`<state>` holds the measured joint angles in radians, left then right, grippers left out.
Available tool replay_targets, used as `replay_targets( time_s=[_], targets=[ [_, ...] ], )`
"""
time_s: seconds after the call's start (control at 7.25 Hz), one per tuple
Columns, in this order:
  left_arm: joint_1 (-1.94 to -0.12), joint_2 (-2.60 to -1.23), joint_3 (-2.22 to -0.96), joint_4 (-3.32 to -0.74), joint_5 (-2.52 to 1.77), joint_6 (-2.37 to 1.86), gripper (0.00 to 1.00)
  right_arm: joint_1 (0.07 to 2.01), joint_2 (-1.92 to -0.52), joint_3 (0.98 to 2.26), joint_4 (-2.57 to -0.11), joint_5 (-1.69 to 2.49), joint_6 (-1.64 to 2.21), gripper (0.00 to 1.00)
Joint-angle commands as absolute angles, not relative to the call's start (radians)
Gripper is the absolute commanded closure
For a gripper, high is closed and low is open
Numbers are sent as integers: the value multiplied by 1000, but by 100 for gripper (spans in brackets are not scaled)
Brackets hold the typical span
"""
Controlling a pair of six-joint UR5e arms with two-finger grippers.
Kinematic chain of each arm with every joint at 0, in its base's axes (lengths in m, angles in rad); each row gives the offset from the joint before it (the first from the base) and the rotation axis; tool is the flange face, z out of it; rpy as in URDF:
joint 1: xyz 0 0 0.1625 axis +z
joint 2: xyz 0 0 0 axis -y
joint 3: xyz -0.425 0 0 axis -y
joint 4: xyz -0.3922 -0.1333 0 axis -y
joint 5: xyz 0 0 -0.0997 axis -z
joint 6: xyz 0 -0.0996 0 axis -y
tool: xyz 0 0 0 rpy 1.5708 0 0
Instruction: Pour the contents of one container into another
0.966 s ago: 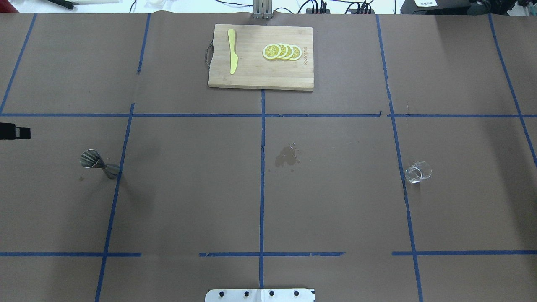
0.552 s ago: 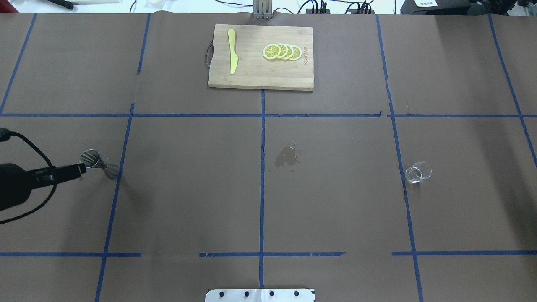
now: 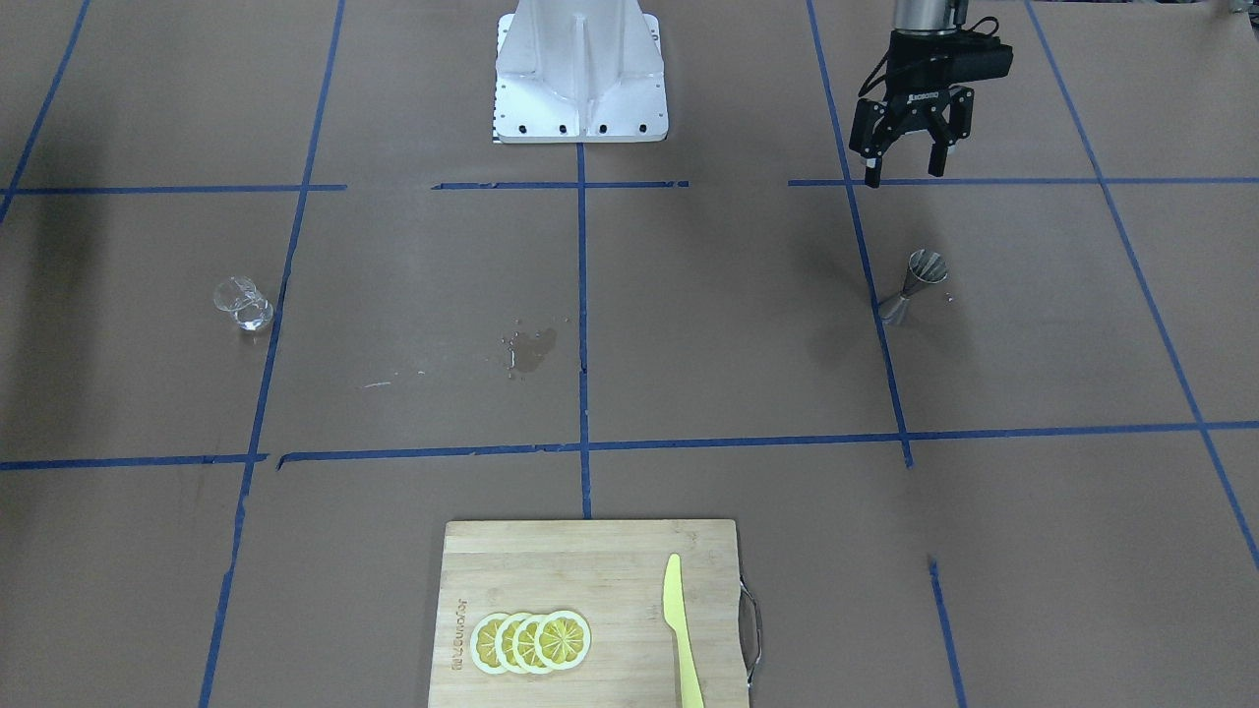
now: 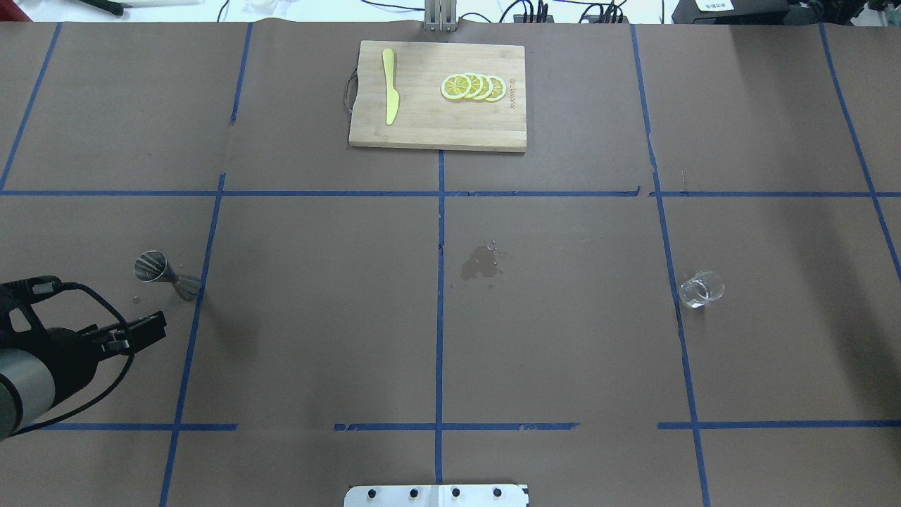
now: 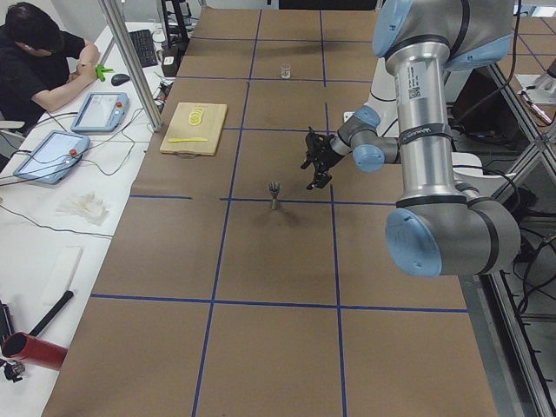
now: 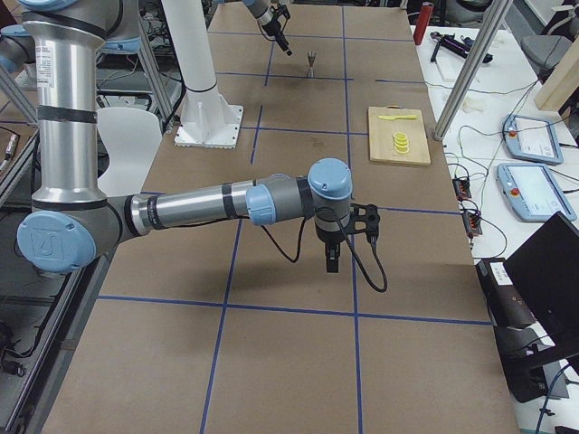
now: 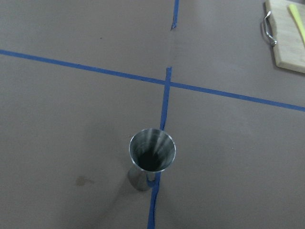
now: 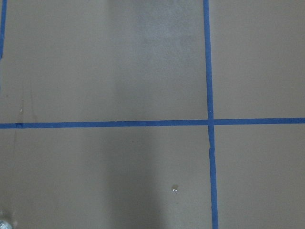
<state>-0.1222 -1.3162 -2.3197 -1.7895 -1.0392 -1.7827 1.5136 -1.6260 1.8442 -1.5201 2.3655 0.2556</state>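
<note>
1. Drawing back since the frame a moment earlier, the left gripper (image 4: 156, 325) had left the jigger's (image 4: 165, 274) side and moved toward the robot. In the overhead view it ended at about 6 o'clock of the jigger. Neither vessel had shifted.
2. The clear glass cup (image 4: 700, 289) stood upright at 3 o'clock of the centre of the brown-papered table (image 4: 317, 317), with nothing touching it.
3. The jigger stood upright with its wide mouth up at 9 o'clock, well apart from the cup. Its foot rested on a blue tape line (image 7: 164, 95).
4. The left gripper hung above the paper near the jigger but clear of it, its fingers spread and holding nothing.
5. The right gripper (image 6: 330, 262) showed only in the right-side view, pointing down over bare paper. Its fingers were wide apart.
6. A wet stain (image 4: 482, 262) marked the paper between the two vessels, near the centre.
7. A cutting board (image 4: 422, 123) lay at 12 o'clock, carrying a yellow knife (image 4: 389, 88) and overlapping lemon slices (image 4: 473, 86).
8. A person (image 5: 39, 61) sat at a bench beside the table in the left-side view.
</note>
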Motion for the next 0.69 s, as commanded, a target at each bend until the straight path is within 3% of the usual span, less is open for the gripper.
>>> replay_targets(
  time_s=[0.0,0.14,0.55],
  targets=[
    [-51,-1542,-2202,-1499,-965,-2010,1,1494,-1661,1964,-1523,2364,349,0],
    [-51,-1577,-2142,-1465,-910,-2063,1,1453,-1663,2024,-1523,2362,456,0],
    [-61,-1519,-2134,-1450,-758,-2128,1,1283,-1707,2231,-1522,2306,757,0]
  ],
)
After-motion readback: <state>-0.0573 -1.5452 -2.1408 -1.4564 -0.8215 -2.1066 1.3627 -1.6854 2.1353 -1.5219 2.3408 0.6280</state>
